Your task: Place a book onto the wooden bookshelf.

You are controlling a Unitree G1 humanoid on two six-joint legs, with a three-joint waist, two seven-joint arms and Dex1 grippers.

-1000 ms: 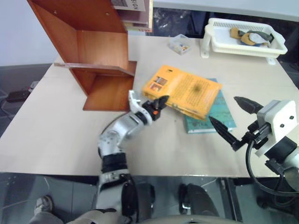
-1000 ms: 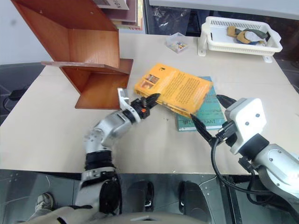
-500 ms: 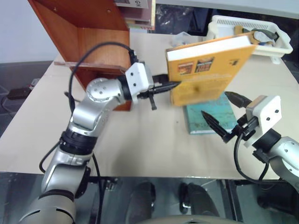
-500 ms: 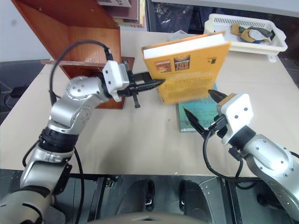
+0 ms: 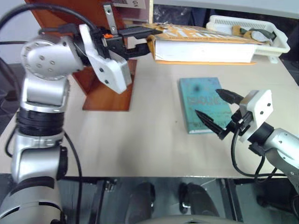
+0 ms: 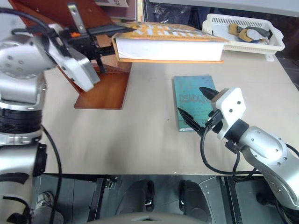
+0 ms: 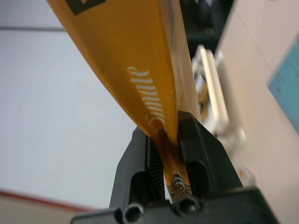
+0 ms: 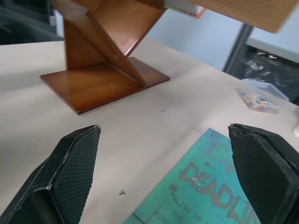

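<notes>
Two sets of fingers are showing. My left fingers [image 5: 140, 31] are clamping the book [image 5: 201, 45] by one short end, holding it flat in the air above the bench [image 5: 140, 135], beside the bookshelf [image 5: 100, 88]. My right fingers [image 5: 216, 110] are spreading wide and empty, hovering over the near end of the teal book [image 5: 198, 100] lying on the bench.

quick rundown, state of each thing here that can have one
book: lifted off the table, held flat, page edges toward the camera
left end effector: shut on the book's edge
right end effector: open, empty, over the teal book
teal book: closed, flat on the table
wooden bookshelf: standing on the table
white basket: on the far corner, holding small items
</notes>
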